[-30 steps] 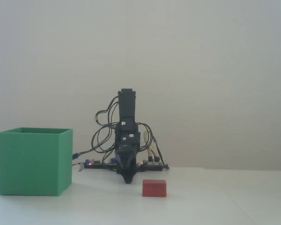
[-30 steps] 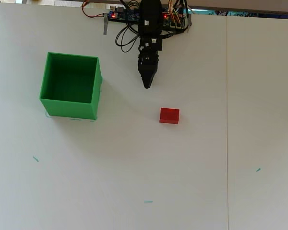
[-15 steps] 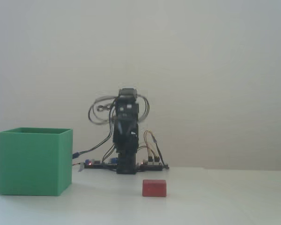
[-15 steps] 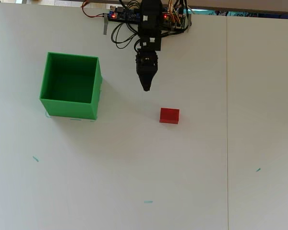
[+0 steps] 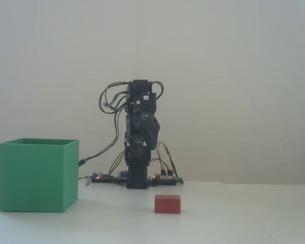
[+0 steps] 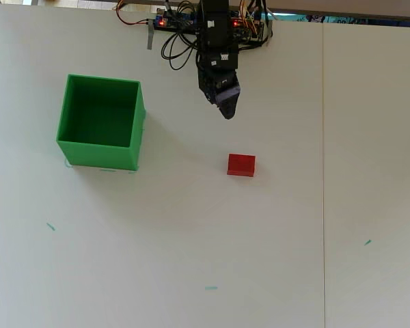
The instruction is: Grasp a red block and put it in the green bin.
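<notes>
**One red block on open table, gripper state unreadable**

One red block lies on the white table, resting flat with nothing touching it. In the overhead view it sits to the right of the green bin and well apart from it, with bare table between them. In the fixed view the red block stands in front of the arm's base, and the green bin rises much taller at the left edge of the scene.

The bin's opening faces up. From above, its inside looks uniformly green and shadowed; nothing can be made out within it.

The arm stands folded up over its base at the far edge of the table. In the overhead view the gripper points toward the block and slightly right, its dark tip above the table between the base and the block, apart from the block. The jaws merge into a single dark wedge there, and in the fixed view the gripper is lost against the arm's black body, so whether it is spread or closed cannot be told. Nothing is seen in it.

Looping cables hang around the upper arm. A circuit board with small lit red points lies beside the base, partly hidden by wires and the arm. The top of the overhead view cuts off the base's rear. A thin seam runs down the table on the right.
</notes>
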